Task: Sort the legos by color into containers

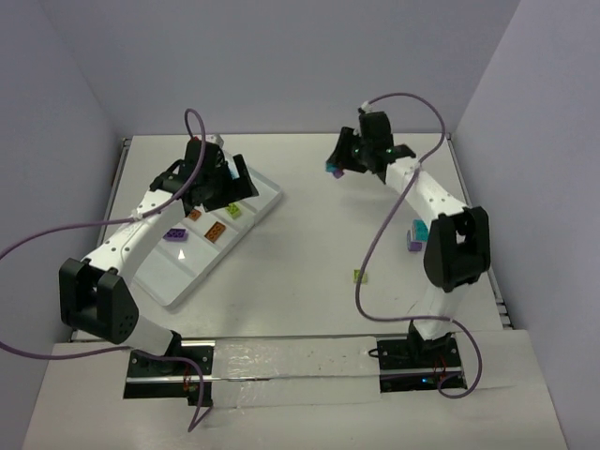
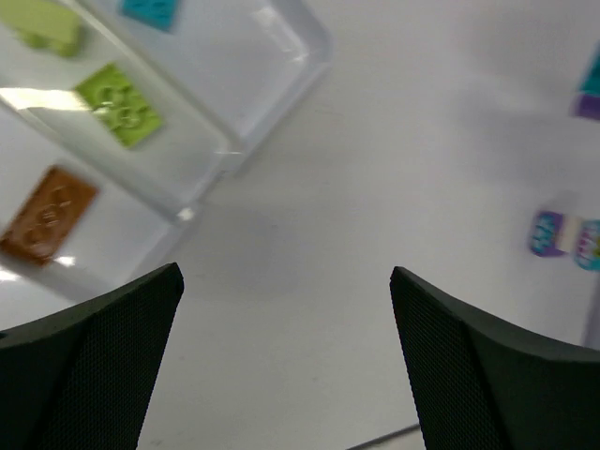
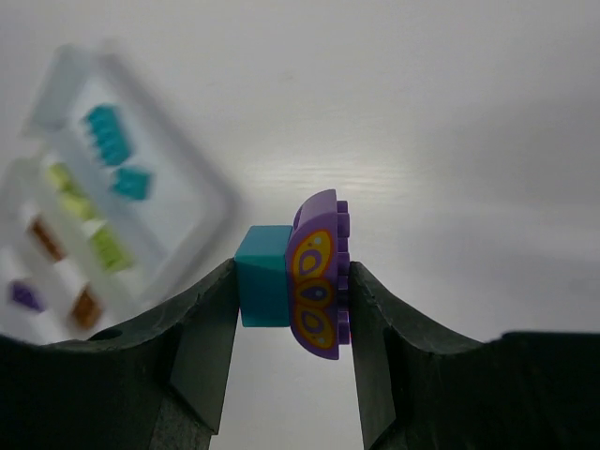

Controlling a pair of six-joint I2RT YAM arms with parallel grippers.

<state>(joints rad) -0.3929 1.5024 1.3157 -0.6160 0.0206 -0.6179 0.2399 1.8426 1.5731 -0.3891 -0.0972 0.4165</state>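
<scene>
Your right pincer (image 3: 292, 281) was clenched on a joined pair: a teal brick (image 3: 262, 277) against one finger, a purple printed piece (image 3: 317, 277) against the other. Only its wrist camera showed you the yellow print; from above the pair was a mere speck at the fingertips. Your left pincer (image 2: 286, 281) stood released, fingers wide apart over the table (image 2: 394, 141), the tray (image 2: 314, 47) corner ahead and to its left. Beyond the right pincer, blurred, the tray held two teal legos (image 3: 108, 134), two lime legos (image 3: 108, 249), two orange-brown legos (image 3: 84, 306) and one purple lego (image 3: 23, 295). Overhead, the left arm (image 1: 141, 230) hid the teal ones. One loose lime brick (image 1: 360, 276) lay on the table.
</scene>
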